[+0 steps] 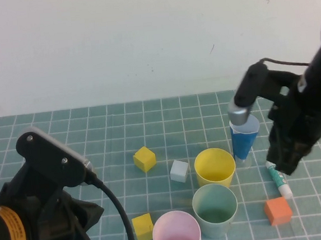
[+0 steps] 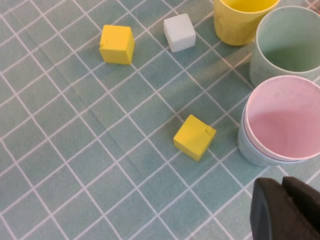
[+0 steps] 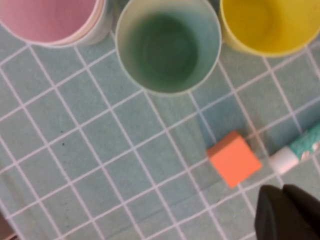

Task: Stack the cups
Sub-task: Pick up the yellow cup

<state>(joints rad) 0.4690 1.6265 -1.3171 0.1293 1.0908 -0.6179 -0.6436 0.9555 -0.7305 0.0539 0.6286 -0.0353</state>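
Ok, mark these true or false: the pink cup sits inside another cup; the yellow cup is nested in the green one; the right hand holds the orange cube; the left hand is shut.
1. The pink cup sits inside a pale cup: true.
2. The yellow cup is nested in the green cup: false, they stand side by side, separate.
3. The right hand holds the orange cube: false, it is shut and empty beside the cube, which lies on the mat.
4. The left hand is shut: true, it is empty, near the pink cup.
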